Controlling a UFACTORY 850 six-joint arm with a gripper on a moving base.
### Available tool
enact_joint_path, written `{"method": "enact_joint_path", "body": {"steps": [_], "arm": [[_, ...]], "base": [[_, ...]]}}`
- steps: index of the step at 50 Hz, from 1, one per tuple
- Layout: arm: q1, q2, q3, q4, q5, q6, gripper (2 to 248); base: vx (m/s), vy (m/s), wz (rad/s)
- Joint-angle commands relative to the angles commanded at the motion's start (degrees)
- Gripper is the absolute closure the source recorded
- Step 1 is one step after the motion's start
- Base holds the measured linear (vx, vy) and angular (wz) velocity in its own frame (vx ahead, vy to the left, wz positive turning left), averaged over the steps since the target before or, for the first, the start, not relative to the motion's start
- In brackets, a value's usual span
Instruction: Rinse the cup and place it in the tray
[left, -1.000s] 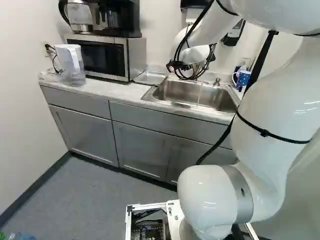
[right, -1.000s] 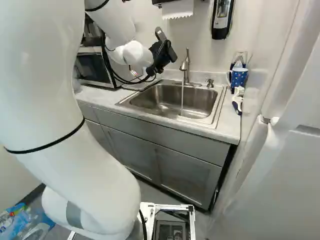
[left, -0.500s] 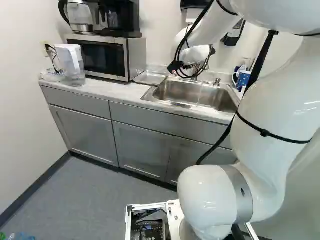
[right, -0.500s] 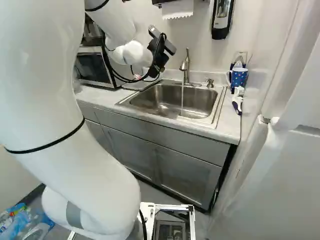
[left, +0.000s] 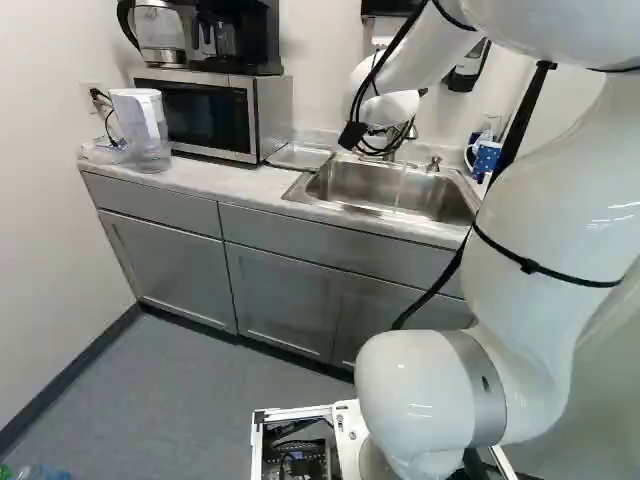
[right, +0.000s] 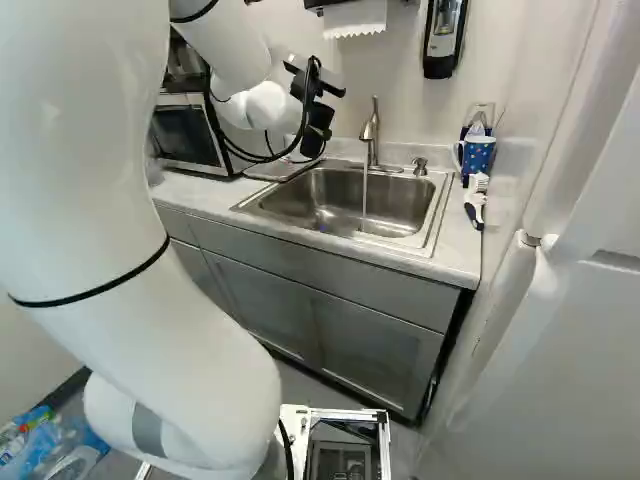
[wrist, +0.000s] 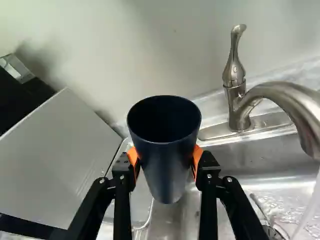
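1. Left base view. Arm (left: 545, 210), white: rose at the right, bent over at the top, its forearm reaching forward and its wrist above the rear of the sink (left: 400, 190), toward the tray side. Tray (left: 300, 155), metal: lay on the counter (left: 240, 182) between the sink and the microwave (left: 270, 110). Pitcher (left: 140, 115), pale and clear: stood left of the microwave. Kettle (left: 160, 30), glass: on the microwave, contents indistinct.

2. Right base view. Gripper (right: 315, 128), black: hung over the sink's rear corner near the tray, left of the faucet (right: 373, 135). Water ran from the spout into the sink. Mug (right: 478, 155), blue with pale dots: stood at the counter's far right corner; contents not visible. Brush (right: 475, 205): lay just ahead of it.

3. Wrist view. Gripper: pinched the cup (wrist: 167, 167) from two sides, orange pads (wrist: 196, 157) against its wall. Cup, dark blue, tapered: held aloft above where tray and sink met, apart from the stream. Mouth upward and toward the camera, narrower base downward and away; long axis near upright. Interior dark, contents not discernible.
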Motion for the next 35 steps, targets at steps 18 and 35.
{"method": "enact_joint_path", "body": {"steps": [18, 35], "arm": [[0.00, 0.00, 0.00, 0.00, 0.00, -10.84, 128], [0.00, 0.00, 0.00, 0.00, 0.00, -21.07, 128]], "base": [[0.000, 0.000, 0.000], [0.000, 0.000, 0.000]]}}
